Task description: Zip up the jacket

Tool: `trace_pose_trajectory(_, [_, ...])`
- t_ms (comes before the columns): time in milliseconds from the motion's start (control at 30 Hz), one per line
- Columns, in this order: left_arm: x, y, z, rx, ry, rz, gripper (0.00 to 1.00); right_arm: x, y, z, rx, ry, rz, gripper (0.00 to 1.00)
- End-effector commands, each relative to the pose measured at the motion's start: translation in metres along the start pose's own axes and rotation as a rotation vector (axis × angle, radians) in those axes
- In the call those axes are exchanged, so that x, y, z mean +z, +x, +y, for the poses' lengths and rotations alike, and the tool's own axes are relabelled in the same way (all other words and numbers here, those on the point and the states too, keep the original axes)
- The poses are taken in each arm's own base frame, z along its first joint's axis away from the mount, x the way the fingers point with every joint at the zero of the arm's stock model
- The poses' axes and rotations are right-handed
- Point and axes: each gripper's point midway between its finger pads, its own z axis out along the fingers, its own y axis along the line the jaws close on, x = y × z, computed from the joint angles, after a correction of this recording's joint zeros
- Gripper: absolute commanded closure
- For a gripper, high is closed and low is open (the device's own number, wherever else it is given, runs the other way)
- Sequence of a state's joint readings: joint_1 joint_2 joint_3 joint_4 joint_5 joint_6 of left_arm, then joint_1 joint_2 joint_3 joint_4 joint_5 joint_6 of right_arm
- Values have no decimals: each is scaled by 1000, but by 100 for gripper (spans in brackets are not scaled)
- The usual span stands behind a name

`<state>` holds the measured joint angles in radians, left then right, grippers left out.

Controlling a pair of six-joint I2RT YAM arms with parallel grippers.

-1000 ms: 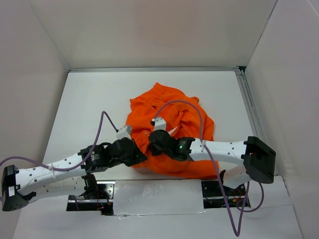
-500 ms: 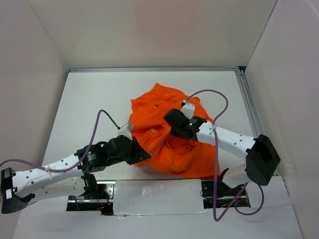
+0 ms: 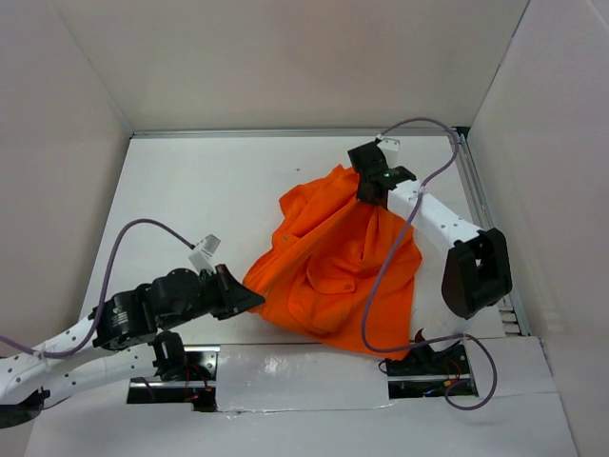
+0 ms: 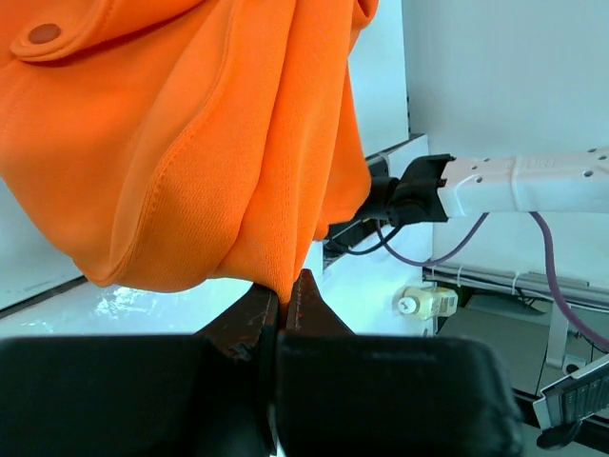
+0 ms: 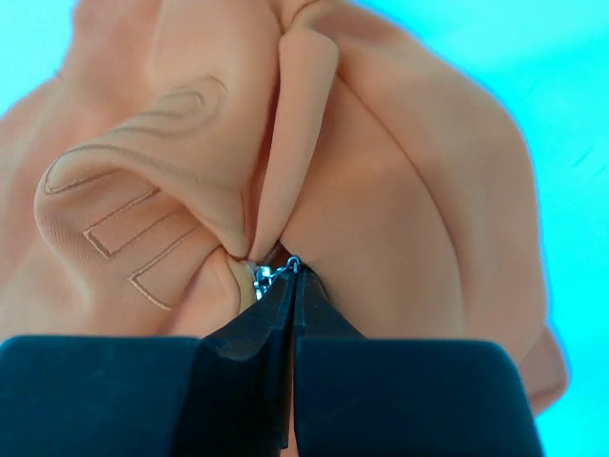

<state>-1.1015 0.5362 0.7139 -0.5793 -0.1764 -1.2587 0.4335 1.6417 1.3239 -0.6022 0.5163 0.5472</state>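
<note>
The orange jacket (image 3: pixel 338 262) is stretched across the white table between my two grippers. My left gripper (image 3: pixel 249 298) is shut on the jacket's lower left edge; in the left wrist view the orange fabric (image 4: pixel 190 143) hangs from the closed fingertips (image 4: pixel 283 290). My right gripper (image 3: pixel 369 187) is at the jacket's far top end, shut on the silver zipper pull (image 5: pixel 276 272). In the right wrist view the jacket (image 5: pixel 381 190) looks pale orange, bunched in folds round the pull, with a stitched logo at left.
White walls enclose the table on three sides. A metal rail (image 3: pixel 481 209) runs along the right edge. The arms' base mounts (image 3: pixel 423 367) sit at the near edge, with purple cables looping over both arms.
My right gripper has moved from the jacket's middle to the far right back, drawing the jacket out long. My left gripper has risen a little, still holding fabric.
</note>
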Motion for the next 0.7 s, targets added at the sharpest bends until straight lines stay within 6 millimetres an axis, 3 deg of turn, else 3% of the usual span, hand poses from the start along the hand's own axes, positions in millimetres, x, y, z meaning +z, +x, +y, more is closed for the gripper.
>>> trace_pose_trajectory(0, [-28,16,6,60,13,90,100,-32,-123,-56,121,192,-357,100])
trace_pose_trajectory(67, [-30,1,1,75,18,25,100,-65,-153,-55,135,128,-408,100])
trace_pose_trajectory(100, [-29,-6,-6,86,32,-5,100,-99,-176,-59,158,92,-477,100])
trace_pose_trajectory(200, [-35,-37,-20,122,41,-146,100,-172,-222,-72,190,10,-631,100])
trace_pose_trajectory(300, [-44,-56,-44,157,119,-227,100,-218,-253,-88,206,4,-715,100])
trace_pose_trajectory(333, [-46,-61,-49,185,136,-251,100,-222,-253,-91,200,20,-715,100])
trace_pose_trajectory(400, [-48,-65,-51,185,134,-266,100,-220,-253,-102,212,84,-715,100])
trace_pose_trajectory(467, [-48,-64,-48,172,119,-259,100,-203,-244,-110,229,117,-679,100])
trace_pose_trajectory(533, [-45,-58,-34,138,67,-234,100,-159,-216,-107,200,117,-566,100])
trace_pose_trajectory(567, [-45,-56,-29,124,51,-224,100,-118,-192,-115,203,165,-479,100])
trace_pose_trajectory(667, [-45,-42,-5,63,-30,-169,100,-46,-154,-128,222,215,-340,100])
